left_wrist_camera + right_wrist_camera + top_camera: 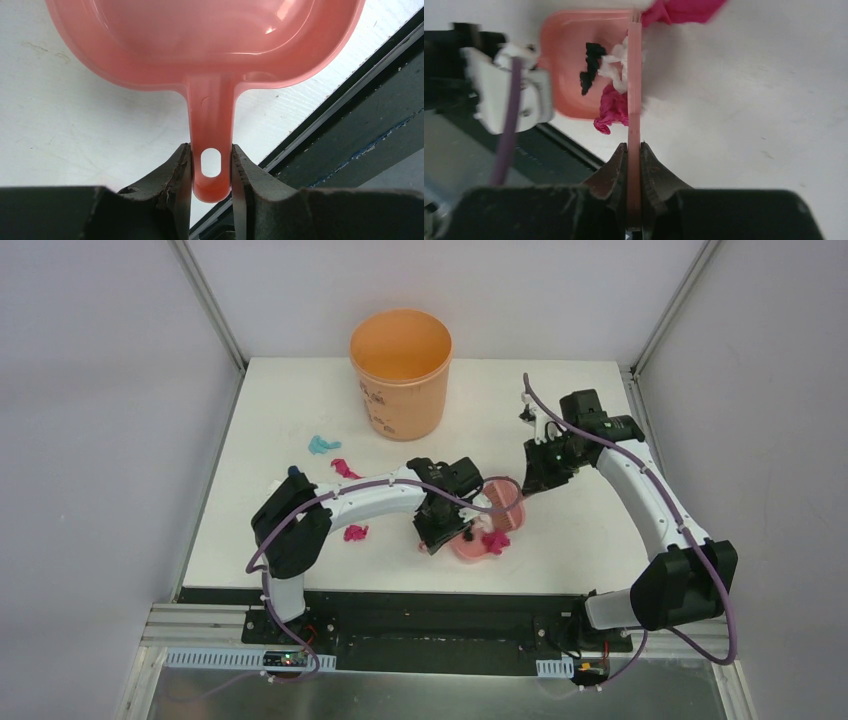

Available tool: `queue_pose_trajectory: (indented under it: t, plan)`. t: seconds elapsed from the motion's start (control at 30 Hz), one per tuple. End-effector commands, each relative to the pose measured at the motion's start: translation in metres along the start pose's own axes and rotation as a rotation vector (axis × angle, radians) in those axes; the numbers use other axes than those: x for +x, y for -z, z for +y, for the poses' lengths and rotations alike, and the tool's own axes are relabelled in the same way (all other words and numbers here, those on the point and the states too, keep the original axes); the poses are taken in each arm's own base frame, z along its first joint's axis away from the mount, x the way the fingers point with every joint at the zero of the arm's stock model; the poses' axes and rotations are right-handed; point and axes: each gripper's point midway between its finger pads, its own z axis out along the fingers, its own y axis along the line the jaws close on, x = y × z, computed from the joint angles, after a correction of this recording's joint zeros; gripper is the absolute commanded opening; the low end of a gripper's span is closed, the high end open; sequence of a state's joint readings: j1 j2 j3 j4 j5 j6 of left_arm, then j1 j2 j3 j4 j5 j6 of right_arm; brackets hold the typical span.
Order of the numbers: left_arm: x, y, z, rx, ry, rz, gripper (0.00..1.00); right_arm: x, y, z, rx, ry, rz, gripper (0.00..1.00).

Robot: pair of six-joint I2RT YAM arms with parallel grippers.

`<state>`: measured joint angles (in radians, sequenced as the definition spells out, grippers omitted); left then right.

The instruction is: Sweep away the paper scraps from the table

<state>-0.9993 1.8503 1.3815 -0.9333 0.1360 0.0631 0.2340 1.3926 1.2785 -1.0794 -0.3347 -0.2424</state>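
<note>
Left gripper [211,167] clamps the dustpan [210,45] handle near the table [75,125] front edge. Right gripper [634,152] pinches the brush [634,90]. Orange bucket [401,370] at back; paper scraps [355,533] loose at left.

The hand [634,150] pinches the pink brush [635,75], seen edge-on and running up the middle. Left of it, the dustpan [566,50] holds a black scrap [591,65] and a white scrap [616,67]. A magenta scrap [611,110] lies at its near rim against the brush, and a second magenta scrap [679,10] lies on the table [749,100] at the top.

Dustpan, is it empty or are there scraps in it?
Not empty: a black scrap lies inside the dustpan, a magenta scrap at its lip.
</note>
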Motion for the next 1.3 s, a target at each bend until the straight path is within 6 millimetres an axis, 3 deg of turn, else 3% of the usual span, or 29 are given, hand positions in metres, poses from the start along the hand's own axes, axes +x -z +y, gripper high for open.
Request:
queue_pose_trajectory:
  t: [0.0, 0.2, 0.63, 1.0, 1.27]
  plan:
    - [-0.013, 0.004, -0.003, 0.041, 0.003, -0.054, 0.0, -0.017, 0.028, 0.074, -0.375, -0.051, -0.086, 0.0]
    - [-0.011, 0.004, 0.0, 0.025, 0.001, -0.054, 0.0, -0.026, 0.041, 0.064, -0.358, -0.098, -0.14, 0.0]
    - [0.002, 0.016, 0.015, -0.068, -0.011, -0.074, 0.0, -0.045, 0.07, -0.01, 0.091, -0.004, -0.211, 0.0]
    - [0.008, 0.022, 0.023, -0.114, -0.014, -0.03, 0.0, -0.048, 0.061, -0.073, 0.392, -0.028, -0.167, 0.0]
    - [0.006, 0.022, 0.018, -0.086, -0.019, -0.029, 0.0, -0.067, 0.107, -0.142, 0.74, 0.041, -0.157, 0.0]
